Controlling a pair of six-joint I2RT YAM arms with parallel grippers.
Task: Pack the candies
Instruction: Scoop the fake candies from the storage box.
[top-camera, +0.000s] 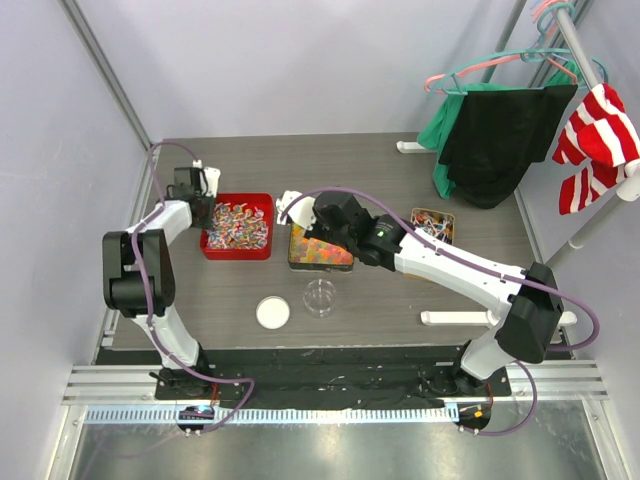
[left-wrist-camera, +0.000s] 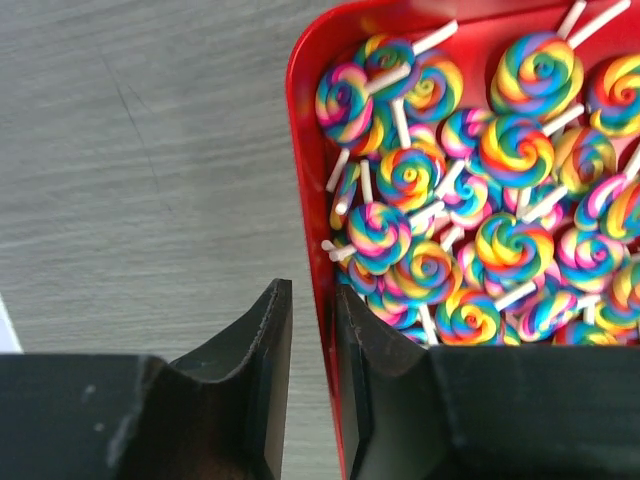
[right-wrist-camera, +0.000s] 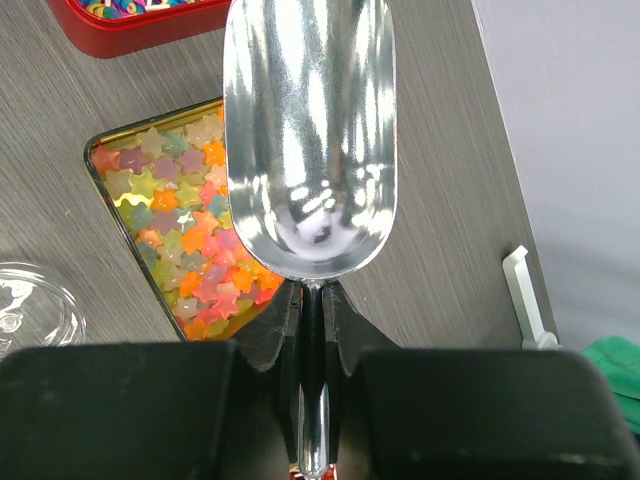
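We find no text, label, brand or number that can be read: none on the red tray, the tin, the scoop or the candies.

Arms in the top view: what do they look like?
The left arm and right arm have white links, black joints and a purple cable each. A green light glows on the right one. The left tool and right tool have black fingers.

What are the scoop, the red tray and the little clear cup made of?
The scoop: polished metal, probably steel; it reflects like a mirror. The red tray: glossy, painted tin or plastic; the shiny rim leaves that open. The clear cup: see-through, plastic or glass; cannot tell.
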